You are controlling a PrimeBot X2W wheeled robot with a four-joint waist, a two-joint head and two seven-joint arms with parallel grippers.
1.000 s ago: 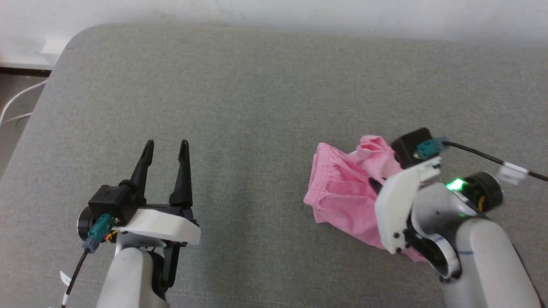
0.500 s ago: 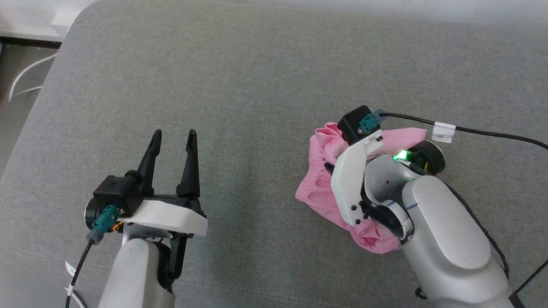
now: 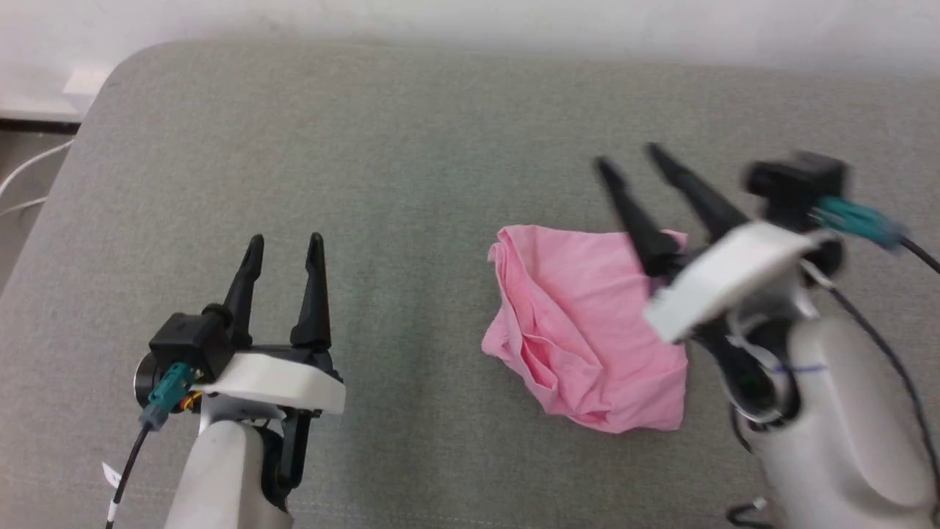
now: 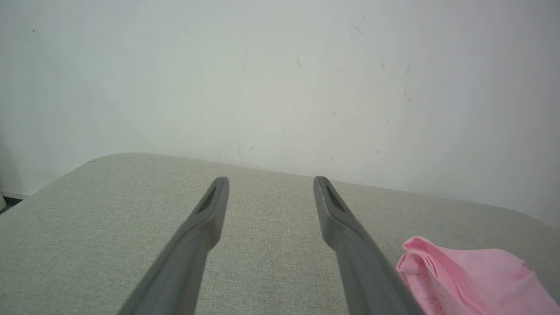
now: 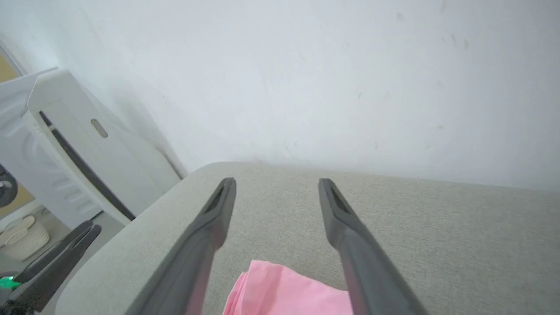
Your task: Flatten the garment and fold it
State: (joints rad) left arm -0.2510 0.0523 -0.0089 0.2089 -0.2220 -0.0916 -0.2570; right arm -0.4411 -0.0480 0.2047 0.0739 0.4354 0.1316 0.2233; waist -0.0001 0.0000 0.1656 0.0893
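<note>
Garment (image 3: 587,330) lies crumpled, unheld, beneath the parted right fingers (image 3: 633,213).

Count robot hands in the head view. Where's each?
2. The left hand is at lower left, open, well apart from the garment. The right hand is at right, open, by the garment's far right corner. None appear hidden.

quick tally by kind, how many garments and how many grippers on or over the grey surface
pink garment: 1
grippers: 2, the left gripper and the right gripper, both open
total: 3
</note>
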